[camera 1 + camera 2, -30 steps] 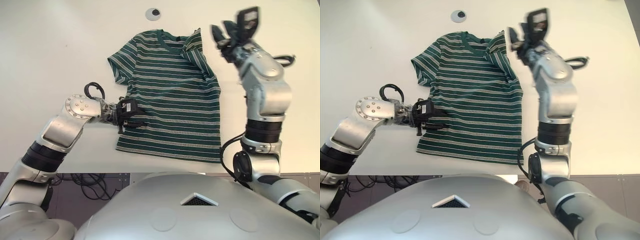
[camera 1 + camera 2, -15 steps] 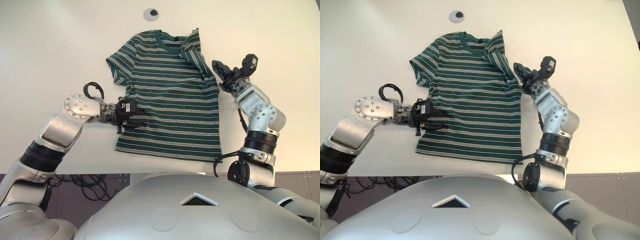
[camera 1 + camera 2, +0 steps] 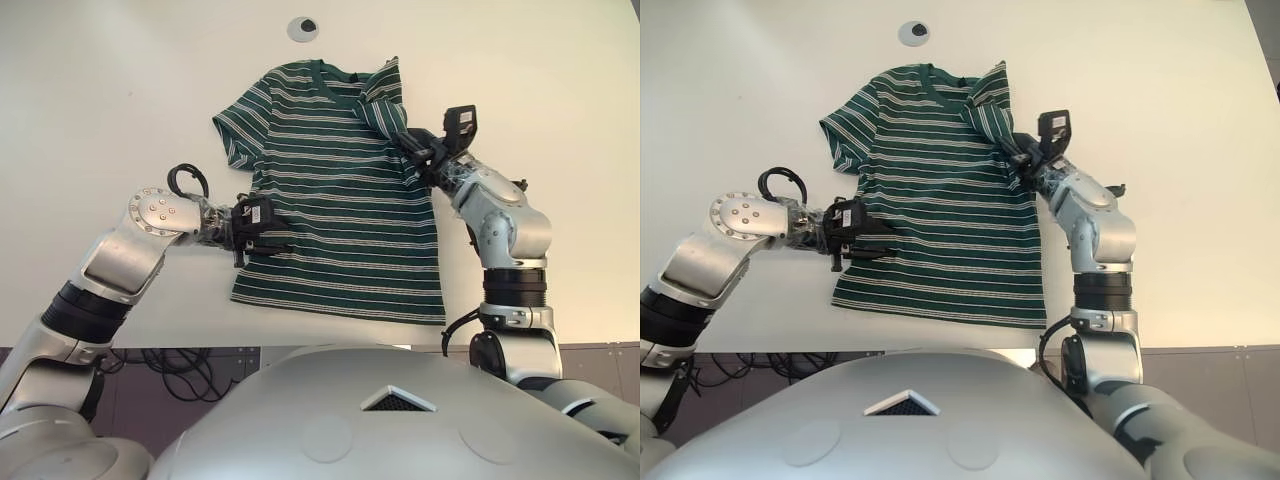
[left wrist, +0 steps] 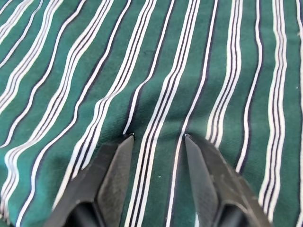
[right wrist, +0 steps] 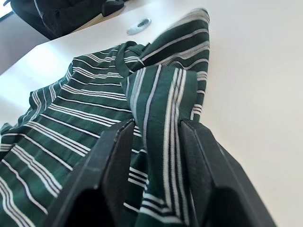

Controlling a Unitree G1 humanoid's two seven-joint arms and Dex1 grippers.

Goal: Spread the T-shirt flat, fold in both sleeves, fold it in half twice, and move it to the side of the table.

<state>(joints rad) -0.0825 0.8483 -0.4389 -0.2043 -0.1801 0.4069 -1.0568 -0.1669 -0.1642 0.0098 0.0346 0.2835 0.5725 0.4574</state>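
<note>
A green T-shirt with white stripes lies face up on the white table, collar toward the far side. Its right sleeve is bunched up in a raised fold, while the other sleeve lies spread. My left gripper rests on the shirt's left side edge near the hem; its open fingertips press on flat fabric. My right gripper sits at the base of the raised sleeve, open, its fingers astride the sleeve fold.
A round grey grommet is set in the table beyond the collar. Bare tabletop extends to the left and right of the shirt. The table's front edge runs just below the hem.
My right arm has swung down from high above the table and toward the shirt, bringing its gripper onto the raised right sleeve. The left arm and the shirt have stayed put.
</note>
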